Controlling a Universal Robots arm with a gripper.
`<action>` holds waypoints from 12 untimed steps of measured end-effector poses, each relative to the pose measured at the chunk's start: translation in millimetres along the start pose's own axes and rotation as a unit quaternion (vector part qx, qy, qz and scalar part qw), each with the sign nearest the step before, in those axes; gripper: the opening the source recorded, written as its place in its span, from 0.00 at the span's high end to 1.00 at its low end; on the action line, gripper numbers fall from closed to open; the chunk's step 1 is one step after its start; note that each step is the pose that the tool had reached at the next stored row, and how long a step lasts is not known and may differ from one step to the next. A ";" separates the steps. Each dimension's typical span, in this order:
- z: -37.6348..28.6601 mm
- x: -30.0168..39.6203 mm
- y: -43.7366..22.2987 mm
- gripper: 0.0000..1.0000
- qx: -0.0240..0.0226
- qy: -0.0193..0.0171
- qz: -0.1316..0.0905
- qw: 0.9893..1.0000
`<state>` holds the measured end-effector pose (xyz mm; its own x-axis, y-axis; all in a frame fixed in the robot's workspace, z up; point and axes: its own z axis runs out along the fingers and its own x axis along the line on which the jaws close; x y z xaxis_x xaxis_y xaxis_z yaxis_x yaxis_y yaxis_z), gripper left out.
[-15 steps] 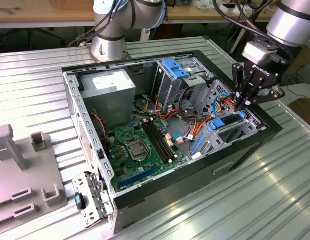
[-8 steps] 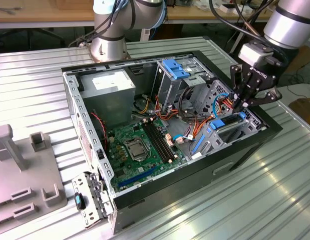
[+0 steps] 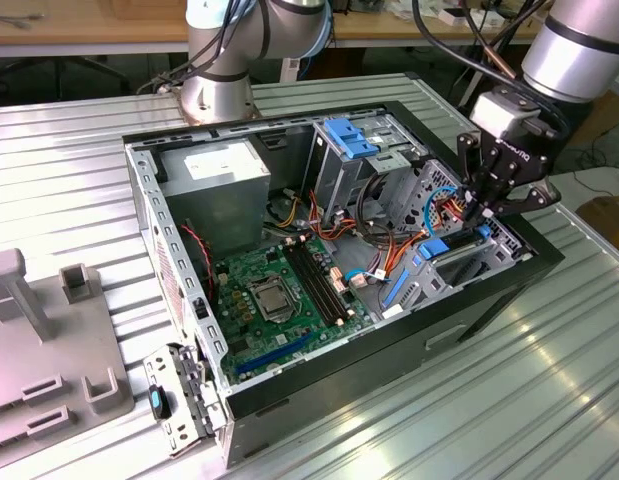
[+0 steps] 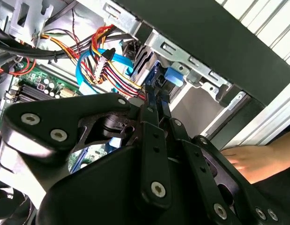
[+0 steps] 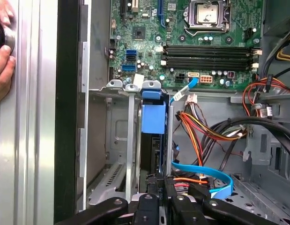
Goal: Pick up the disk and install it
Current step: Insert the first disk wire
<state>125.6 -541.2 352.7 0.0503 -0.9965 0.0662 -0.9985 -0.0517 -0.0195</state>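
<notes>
the hand (image 3: pixel 486 208) is shut narrow on the disk (image 5: pixel 153 140), which stands on edge in the drive cage (image 5: pixel 117 140). seen in the exterior view, it sits at three o'clock of the motherboard (image 3: pixel 279 295). a person's hand (image 5: pixel 3 51) rests on the counter (image 3: pixel 509 400).

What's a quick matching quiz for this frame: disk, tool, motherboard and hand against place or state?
Things:
1. disk
2. tool
3. motherboard
4. hand

Places or states:
A. green, lying flat inside the case
B. on the ribbed table, outside the case
C. on edge in the drive cage, blue carrier
D. black, poised over the drive cage

Pairs: 1-C, 2-D, 3-A, 4-B
</notes>
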 end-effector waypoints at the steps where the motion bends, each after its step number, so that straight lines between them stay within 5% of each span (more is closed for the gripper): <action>1: 0.1 0.5 0.5 0.83 0.000 0.000 0.000 1.000; 6: 1.6 2.0 1.7 0.83 0.001 -0.002 0.000 1.000; 12: 2.1 2.2 3.5 0.83 0.009 -0.001 0.000 1.000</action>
<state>122.2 -543.7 350.7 0.0496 -0.9968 0.0632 -0.9980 -0.0520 -0.0365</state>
